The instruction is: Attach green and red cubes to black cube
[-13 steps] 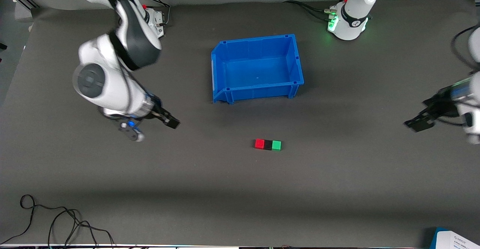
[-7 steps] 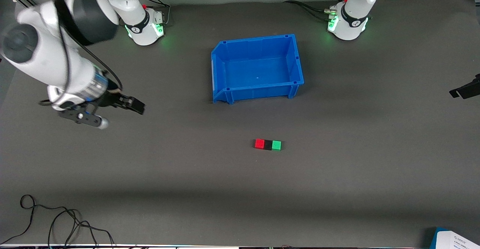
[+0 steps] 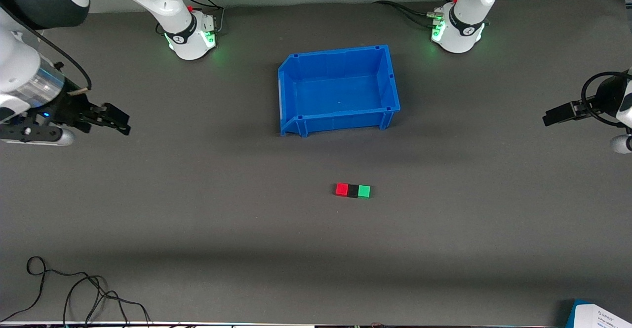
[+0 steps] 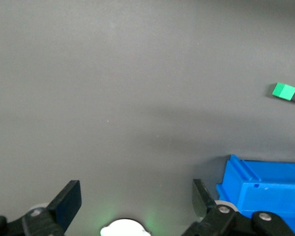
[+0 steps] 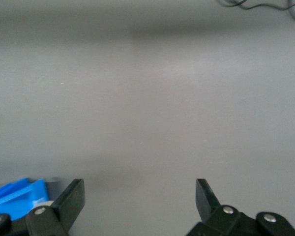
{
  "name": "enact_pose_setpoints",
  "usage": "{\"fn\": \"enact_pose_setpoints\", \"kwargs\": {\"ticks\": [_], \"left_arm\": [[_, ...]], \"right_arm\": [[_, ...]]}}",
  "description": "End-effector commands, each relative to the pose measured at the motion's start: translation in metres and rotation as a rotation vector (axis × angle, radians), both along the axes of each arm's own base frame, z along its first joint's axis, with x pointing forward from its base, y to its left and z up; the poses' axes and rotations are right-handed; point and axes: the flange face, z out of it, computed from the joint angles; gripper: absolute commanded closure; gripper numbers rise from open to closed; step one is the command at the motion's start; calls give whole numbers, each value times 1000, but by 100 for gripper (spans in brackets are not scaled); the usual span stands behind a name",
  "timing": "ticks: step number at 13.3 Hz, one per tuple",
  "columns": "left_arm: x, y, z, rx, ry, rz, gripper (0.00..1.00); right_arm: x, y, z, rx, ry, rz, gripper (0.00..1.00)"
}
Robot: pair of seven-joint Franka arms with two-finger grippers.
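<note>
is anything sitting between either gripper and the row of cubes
Nothing visible: only bare dark table mat separates the open right gripper and open left gripper from the joined small red cube, black cube and green cube. The blue plastic bin lies farther away.

The dark grey desk (image 3: 444, 249) looks matt and cloth-like, while the open blue plastic bin (image 3: 391, 78) shows a smooth, slightly glossy finish.

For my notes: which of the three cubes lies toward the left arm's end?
The green cube; the black cube sits in the middle and the red cube at the other end.
</note>
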Motion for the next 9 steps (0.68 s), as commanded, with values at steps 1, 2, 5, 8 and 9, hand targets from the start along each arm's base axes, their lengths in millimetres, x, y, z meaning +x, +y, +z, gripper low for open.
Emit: {"fn": "enact_pose_setpoints", "kwargs": {"ticks": [1, 2, 5, 8, 9], "left_arm": [[-3, 3, 10, 1, -14, -65, 0], [-5, 0, 12, 2, -15, -73, 0], [-19, -12, 8, 9, -46, -131, 0], [-28, -37, 6, 37, -71, -183, 0], [-29, -40, 10, 38, -84, -188, 0]], "right_arm": [[-7, -3, 3, -38, 8, 13, 0], [-9, 0, 4, -31, 11, 11, 0], [-11, 3, 9, 43, 44, -4, 0], [-10, 2, 8, 56, 48, -9, 0], [-10, 3, 8, 58, 49, -8, 0]]}}
